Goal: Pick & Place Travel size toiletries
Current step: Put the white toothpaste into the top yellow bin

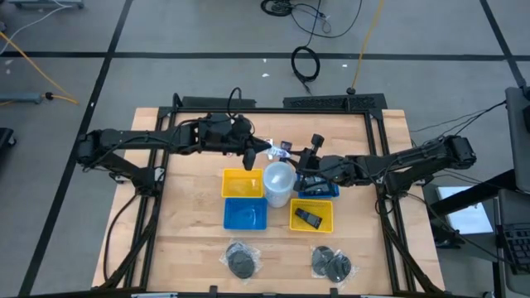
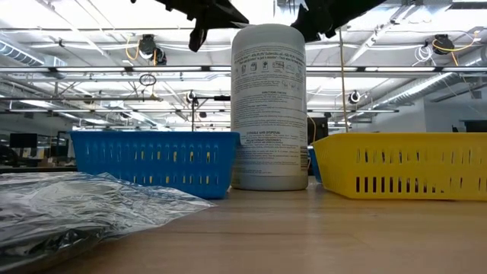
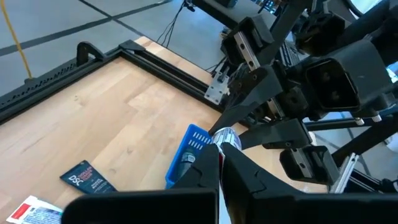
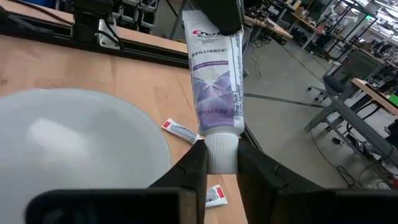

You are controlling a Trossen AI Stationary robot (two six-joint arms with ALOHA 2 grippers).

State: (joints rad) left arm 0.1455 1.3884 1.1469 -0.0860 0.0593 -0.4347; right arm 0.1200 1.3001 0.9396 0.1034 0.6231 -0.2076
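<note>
Right wrist view has the right jaws clenched on the cap end of a white and purple toothpaste tube (image 4: 214, 81), one finger (image 4: 186, 174) on each side of the cap. The tube's flat far end is pinched by the left jaws, so both arms grip the same tube in the air. In the left wrist view the left fingers (image 3: 208, 177) are pressed together, with the tube's silvery crimped end showing just past their tips.

From above, the tube (image 1: 279, 149) hangs between the two arms at the back of the counter (image 1: 190, 240), over the far side of the big white tub (image 1: 279, 184). The tub's pale lid (image 4: 74, 143) fills the near part of the right wrist view. Just beside the tub, under the right arm, sits a small blue basket (image 1: 323, 191).

Loose on the counter beyond the tub lie two small white squeeze tubes (image 4: 180, 130), a dark flat pack (image 3: 89, 177) and a red and white packet (image 3: 34, 211).

Nearer the front stand a yellow basket (image 1: 232, 184), a blue basket (image 1: 245, 222) and a second yellow basket (image 1: 325, 222) with a dark little tube (image 1: 309, 218) in it. At the front edge lie dark round pieces in clear wrap (image 1: 242, 261), one bundle on the left and another (image 1: 331, 263) on the right.
</note>
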